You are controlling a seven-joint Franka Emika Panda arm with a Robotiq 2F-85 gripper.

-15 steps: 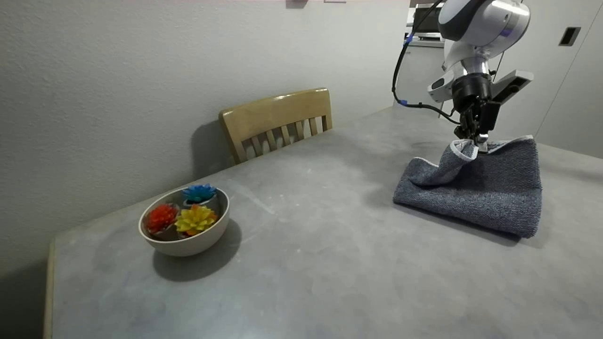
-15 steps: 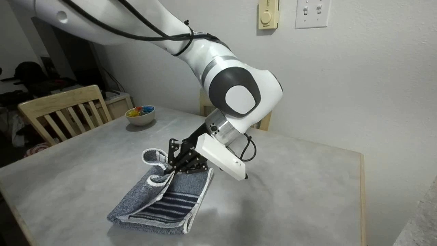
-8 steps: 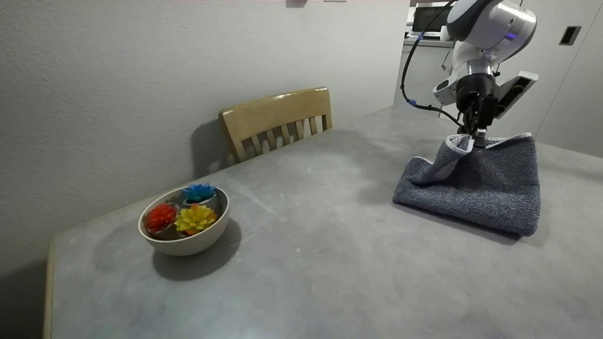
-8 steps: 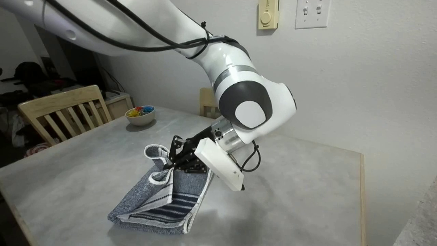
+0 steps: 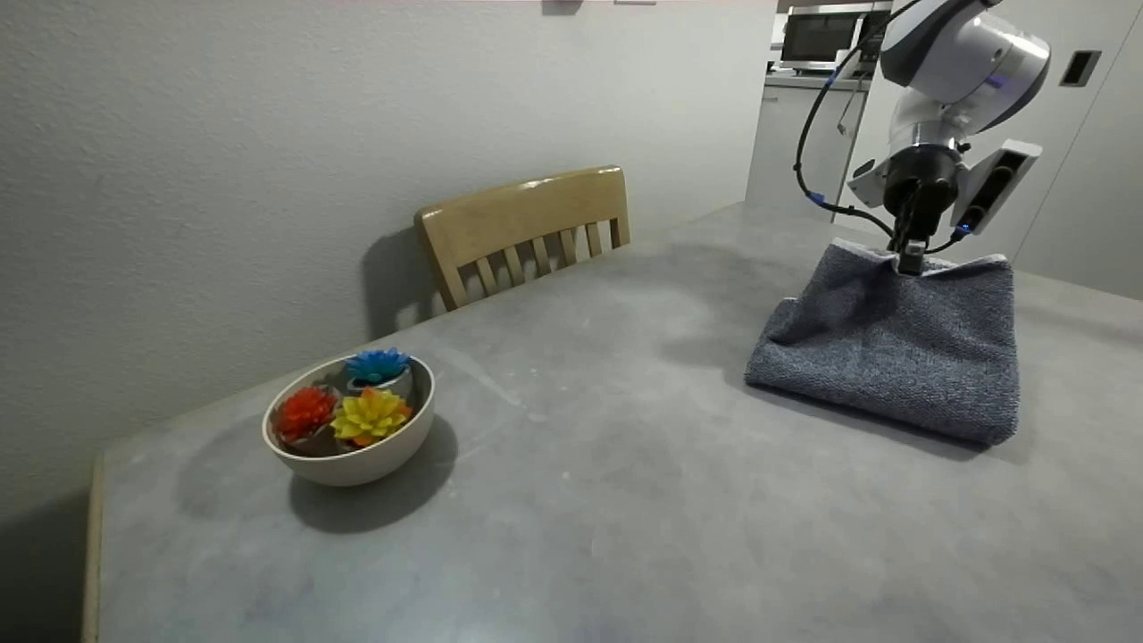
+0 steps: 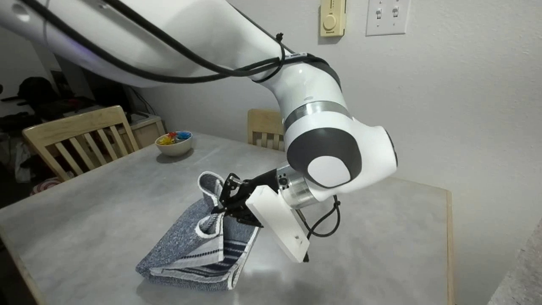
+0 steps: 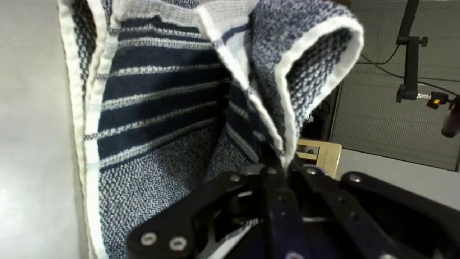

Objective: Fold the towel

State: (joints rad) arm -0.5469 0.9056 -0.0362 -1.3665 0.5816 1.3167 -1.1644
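The towel [image 5: 893, 357] is blue-grey with a white hem and lies folded on the table in both exterior views. In an exterior view the towel [image 6: 178, 241] shows dark navy stripes inside, under a raised top layer. My gripper [image 6: 218, 209] is shut on the hem of that layer and holds it up off the lower layer. In the wrist view the fingertips [image 7: 282, 162] pinch the white edge, and the cloth [image 7: 154, 194] loops up on both sides of them. In an exterior view the gripper [image 5: 911, 259] shows behind the lifted edge. The lower layer rests on the table.
A white bowl [image 5: 357, 464] with red, yellow and blue artificial succulents stands at the table's far end from the towel. Wooden chairs [image 5: 527, 214] [image 6: 80, 127] stand at the table [image 6: 381, 237] edges. A wall runs along one side.
My gripper has moved the held hem slightly, at about the same height. The arm has tilted lower. The raised layer is about as high as before, still looped, and has twisted as the gripper turned.
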